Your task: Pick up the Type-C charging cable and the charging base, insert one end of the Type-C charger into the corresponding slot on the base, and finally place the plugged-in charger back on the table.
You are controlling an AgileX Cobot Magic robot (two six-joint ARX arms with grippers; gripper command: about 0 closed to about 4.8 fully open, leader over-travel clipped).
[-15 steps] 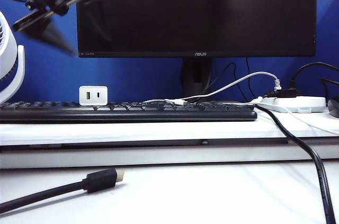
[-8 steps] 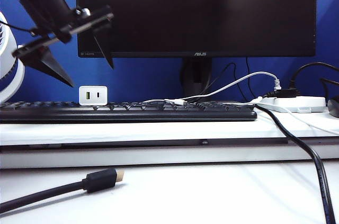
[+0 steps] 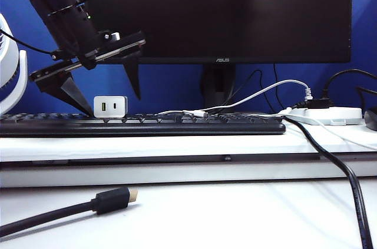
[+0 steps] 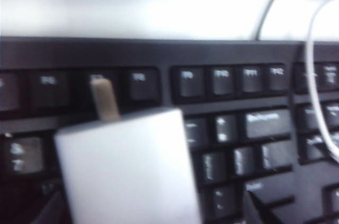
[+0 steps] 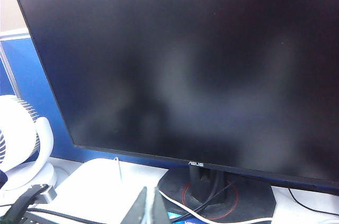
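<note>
From the exterior view, the left gripper (image 3: 103, 90) hangs with its two dark fingers spread wide, one on each side of the charging base (image 3: 110, 106) and not yet clamped on it. That small white adapter stands upright on the keys of the black keyboard (image 3: 177, 124), its two ports facing the camera. The Type-C charging cable (image 3: 259, 93) lies loose, arcing down from near the power strip (image 3: 327, 115) to a small plug resting on the keyboard near its middle. A thick black cable (image 3: 70, 209) sprawls on the lower counter (image 3: 235, 213) (not part of this job).

The left wrist view is blurred: the base (image 4: 127, 168) fills the near part with a metal prong sticking out over the keys (image 4: 233, 128), and a thin white cord (image 4: 318, 102) runs down one side.

The right wrist view shows mostly the dark monitor (image 5: 185, 65) and a white fan (image 5: 21, 144). The right gripper (image 5: 145, 209) is clenched on nothing, well away from the work.

So the task looks barely begun: nothing is lifted, and grasping both items, plugging in and setting down all remain.
</note>
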